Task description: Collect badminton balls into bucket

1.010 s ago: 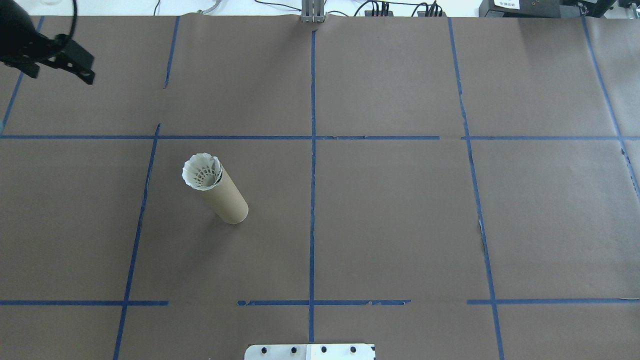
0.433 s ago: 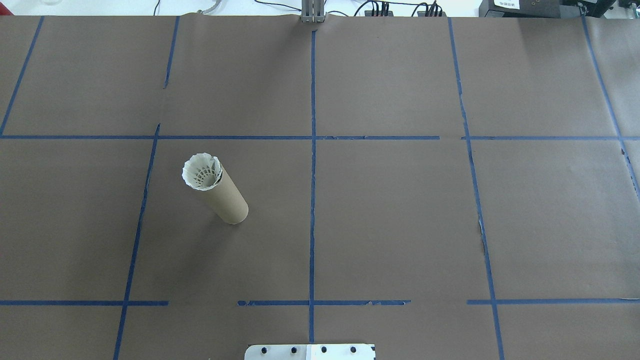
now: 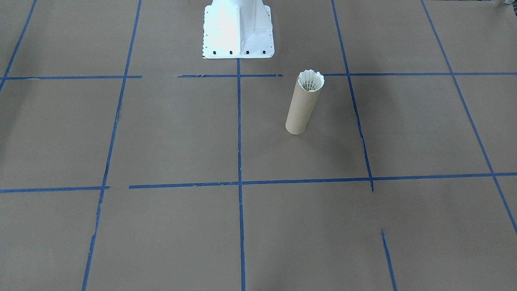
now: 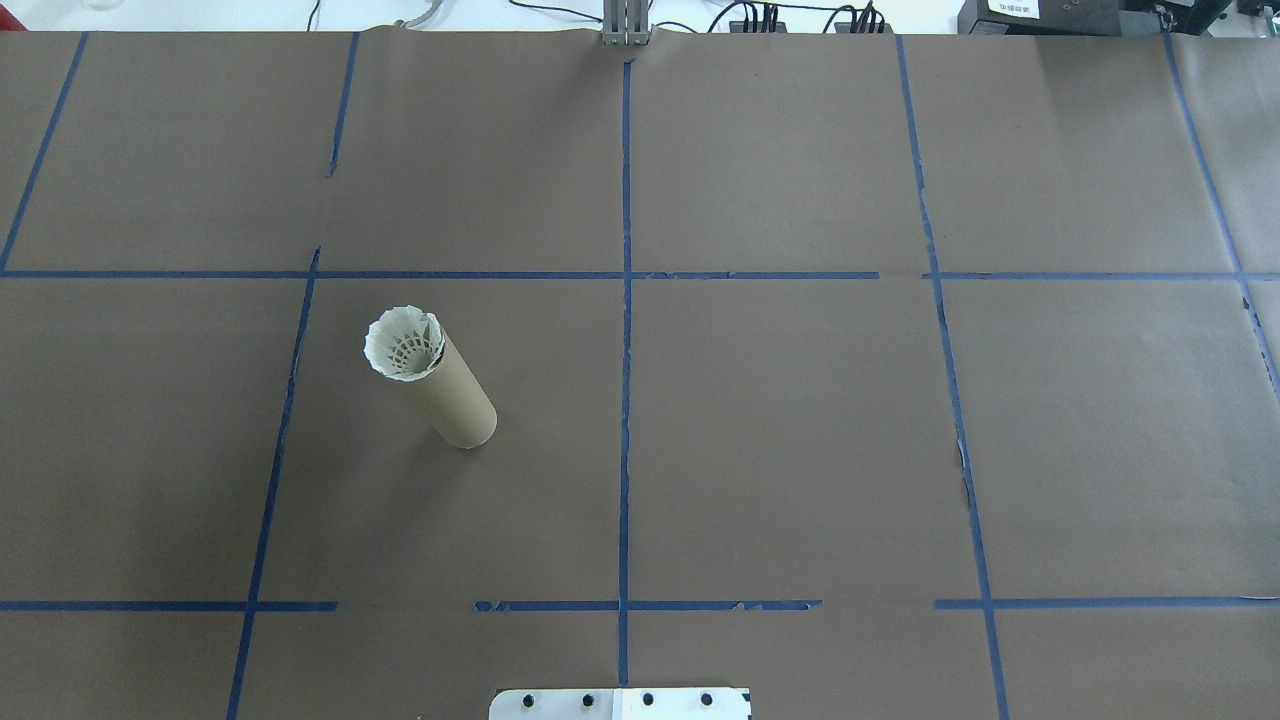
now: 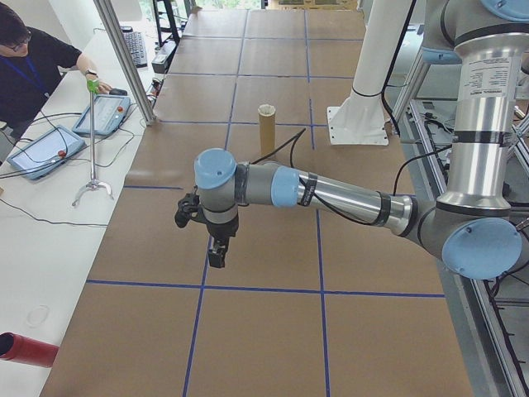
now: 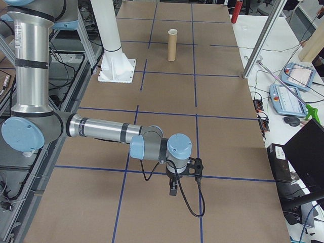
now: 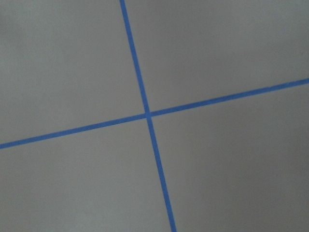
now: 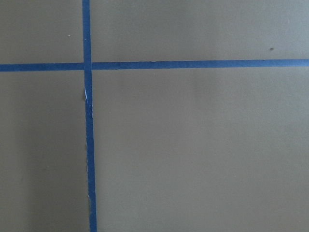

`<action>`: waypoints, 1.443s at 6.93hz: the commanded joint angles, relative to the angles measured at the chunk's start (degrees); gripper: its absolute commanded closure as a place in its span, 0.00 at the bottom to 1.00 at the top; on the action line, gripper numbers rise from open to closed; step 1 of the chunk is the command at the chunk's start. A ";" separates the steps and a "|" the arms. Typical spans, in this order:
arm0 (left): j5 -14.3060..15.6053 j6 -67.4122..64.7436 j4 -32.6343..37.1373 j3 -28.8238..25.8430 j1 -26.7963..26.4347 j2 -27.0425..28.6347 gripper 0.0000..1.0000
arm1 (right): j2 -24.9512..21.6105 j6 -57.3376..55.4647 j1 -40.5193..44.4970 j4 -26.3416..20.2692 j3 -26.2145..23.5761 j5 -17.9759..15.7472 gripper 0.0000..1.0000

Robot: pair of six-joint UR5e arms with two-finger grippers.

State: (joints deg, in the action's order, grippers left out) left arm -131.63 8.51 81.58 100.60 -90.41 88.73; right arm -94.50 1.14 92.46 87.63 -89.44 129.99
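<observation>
The bucket (image 4: 456,396), a brown cardboard tube, stands upright left of the table's middle line, also seen as the bucket (image 3: 301,109). A white badminton ball (image 4: 403,343) sits in its mouth, feather skirt up and level with the rim (image 3: 311,81). No other ball shows on the table. My left gripper (image 5: 216,256) hangs over the table's left end, far from the bucket (image 5: 266,136). Over the right end hangs my right gripper (image 6: 173,191), far from the bucket (image 6: 172,48). Whether either is open or shut, I cannot tell. Both wrist views show only brown paper and blue tape.
The white robot base (image 3: 238,28) stands at the near edge behind the bucket. A person sits by tablets (image 5: 99,116) at the far side, beside a metal post (image 5: 124,58). A red cylinder (image 5: 25,349) lies off the table's left end. Pendants (image 6: 293,98) lie on the side bench.
One second ago my left gripper showed at the overhead view's upper left corner; it has since moved out of that view. The bucket and ball have not moved.
</observation>
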 commanded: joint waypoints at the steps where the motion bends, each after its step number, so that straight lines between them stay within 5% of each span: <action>1: -0.73 0.27 2.08 -6.28 -0.12 -0.85 0.00 | 0.02 0.00 0.00 0.00 -0.04 0.00 0.00; 2: -1.52 0.10 2.00 -6.21 -0.20 -1.28 0.00 | 0.02 0.00 0.00 0.00 -0.04 0.00 0.00; 3: -5.79 -0.16 2.00 -6.29 -0.12 -1.54 0.00 | 0.02 0.00 0.00 0.00 -0.04 0.00 0.00; 10: -5.39 -0.08 1.12 -4.19 -0.64 1.00 0.00 | 0.02 0.00 0.00 0.00 -0.04 0.00 0.00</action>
State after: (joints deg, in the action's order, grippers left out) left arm -137.01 8.38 82.84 96.10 -90.96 89.92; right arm -94.48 1.14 92.46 87.63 -89.47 130.00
